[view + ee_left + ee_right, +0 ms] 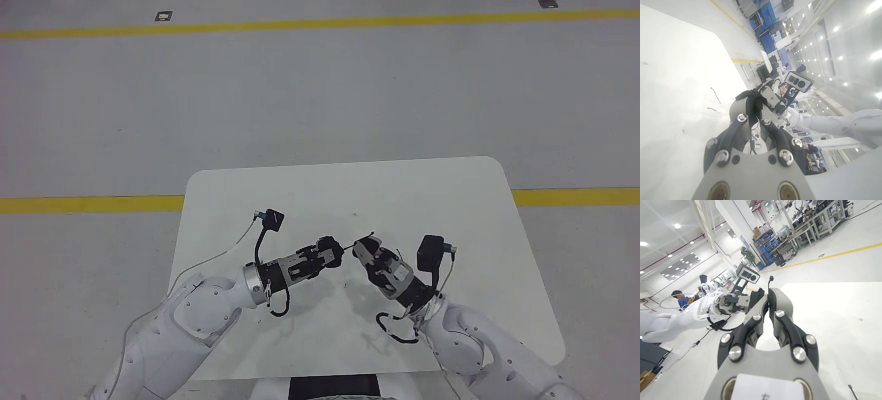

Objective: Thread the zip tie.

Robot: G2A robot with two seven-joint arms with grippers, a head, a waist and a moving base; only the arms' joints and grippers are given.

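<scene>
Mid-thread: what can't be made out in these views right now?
Right wrist view: the thin black plastic zip tie shows just its head end; the right gripper, shut on it, hides the rest.
Left wrist view: the left gripper merges darkly with the gripper behind it; any hold is unclear.
Top view: the tie is too small to judge threading.
Right wrist view: a spare black tie is cut off by the picture edge.

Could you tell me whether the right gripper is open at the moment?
No, the right gripper is shut on the zip tie, whose head sticks out past it.
</scene>
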